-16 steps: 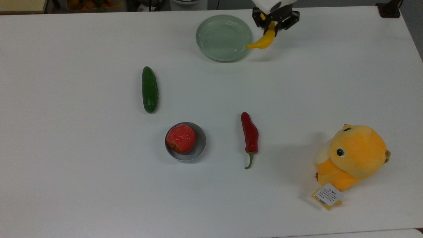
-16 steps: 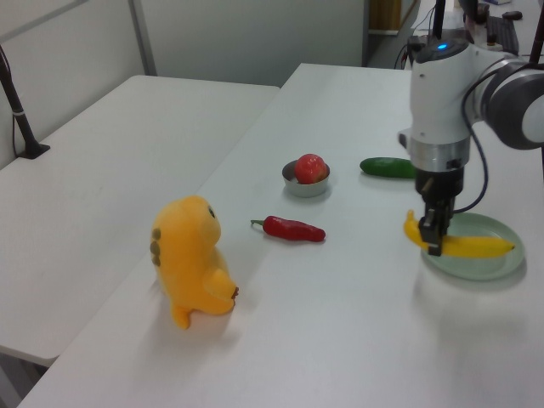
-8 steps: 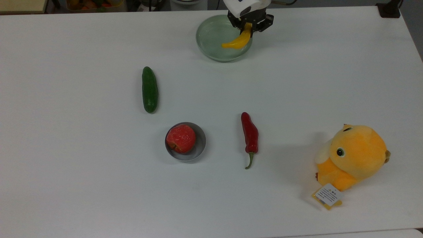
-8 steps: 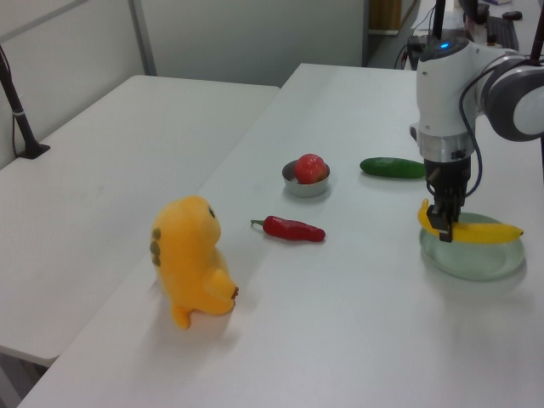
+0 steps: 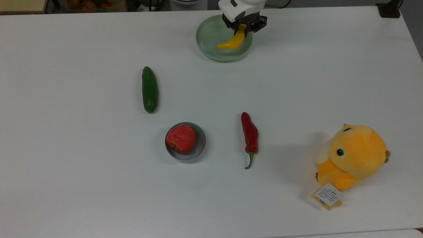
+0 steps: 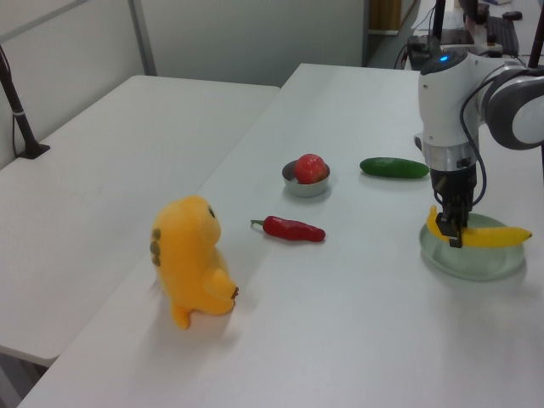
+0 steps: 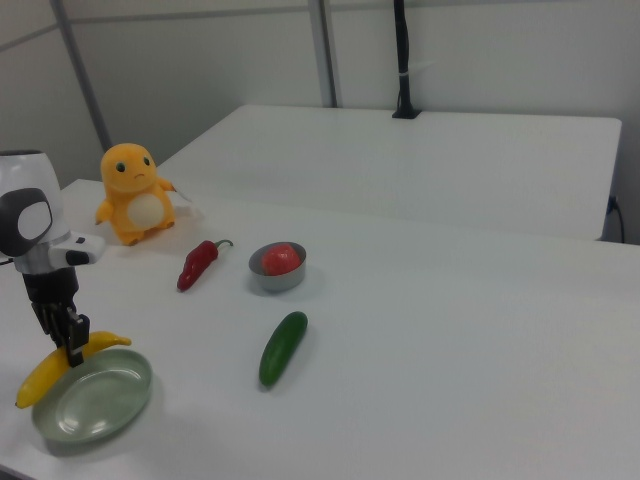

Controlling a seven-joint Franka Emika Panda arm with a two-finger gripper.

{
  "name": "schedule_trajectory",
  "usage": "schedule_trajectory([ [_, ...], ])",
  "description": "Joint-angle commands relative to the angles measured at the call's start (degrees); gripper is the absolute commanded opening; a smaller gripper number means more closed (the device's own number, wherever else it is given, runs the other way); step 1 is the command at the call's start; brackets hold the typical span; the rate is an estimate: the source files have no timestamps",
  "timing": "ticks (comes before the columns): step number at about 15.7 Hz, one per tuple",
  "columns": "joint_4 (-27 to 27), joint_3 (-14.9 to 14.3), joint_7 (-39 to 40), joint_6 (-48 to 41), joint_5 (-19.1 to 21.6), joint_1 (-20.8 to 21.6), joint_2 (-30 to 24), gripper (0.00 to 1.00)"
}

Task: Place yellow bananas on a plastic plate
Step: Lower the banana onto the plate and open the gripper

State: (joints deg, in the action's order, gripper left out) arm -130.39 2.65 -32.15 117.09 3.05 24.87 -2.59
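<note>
Fingers (image 5: pixel 242 30) of the gripper (image 5: pixel 244 29) are clamped around the middle of the yellow bananas (image 5: pixel 232 41), a single curved fruit held over the plastic plate (image 5: pixel 208 36). In the top view the gripper sits at the plate's 2 o'clock rim and the banana slants from there toward 8 o'clock, one tip over the plate's middle. Whether that tip touches the plate is hard to say; in the left view it seems to hang just above the rim.

On the white surface (image 5: pixel 297 82), in the top view, a dark green cucumber (image 5: pixel 149 89) lies at the plate's 8 o'clock, well apart. A grey metal bowl (image 5: pixel 200 142) with a red apple (image 5: pixel 180 138) inside sits at 5 o'clock from the cucumber. A red chili pepper (image 5: pixel 249 134) lies at the bowl's 3 o'clock, and a yellow plush toy (image 5: pixel 355 156) rests farther off at 3 o'clock.
</note>
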Motion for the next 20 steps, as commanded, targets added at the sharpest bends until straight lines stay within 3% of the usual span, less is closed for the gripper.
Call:
schedule_trajectory([
  [1,-1.10,-0.27,1.04,-0.37,-1.02,-0.52,-1.01,0.86],
  [2,-1.01,-0.27,1.04,-0.37,-1.11,-0.79,-1.01,0.98],
  [3,-0.92,-0.27,1.13,-0.37,-1.20,-0.70,-1.01,1.00],
  [10,1.44,-0.54,3.31,-0.37,-2.42,-1.75,-1.27,1.00],
  [16,11.98,-3.88,5.95,-2.99,-4.54,-6.84,-2.33,1.00],
  [20,20.24,-6.42,13.16,-8.00,-4.37,-10.45,-1.98,1.00],
])
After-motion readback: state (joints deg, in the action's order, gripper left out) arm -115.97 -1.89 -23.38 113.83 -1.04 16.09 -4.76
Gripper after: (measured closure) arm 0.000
